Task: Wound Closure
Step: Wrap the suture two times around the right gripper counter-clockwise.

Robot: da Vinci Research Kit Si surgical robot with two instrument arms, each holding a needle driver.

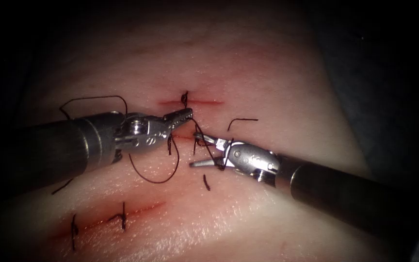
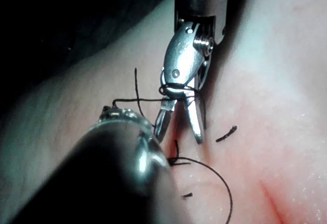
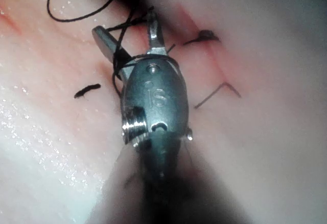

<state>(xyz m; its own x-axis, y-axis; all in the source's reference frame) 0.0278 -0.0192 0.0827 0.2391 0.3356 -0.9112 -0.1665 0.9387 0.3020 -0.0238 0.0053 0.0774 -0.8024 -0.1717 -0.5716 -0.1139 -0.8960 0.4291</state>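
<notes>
Pale, moist pork-belly tissue (image 1: 277, 87) fills the background, with red cuts running across it. The thin black suture thread (image 1: 157, 180) is wound around the base of the right steel pincer (image 1: 201, 151), whose jaws stand released and empty beside the middle cut (image 1: 183, 138). The left steel pincer (image 1: 183, 115) lies just left, tip to tip; its jaws look clenched, apparently on thread. The needle cannot be made out.

The right end effector (image 3: 134, 36) body bears an embossed mark like "S".
</notes>
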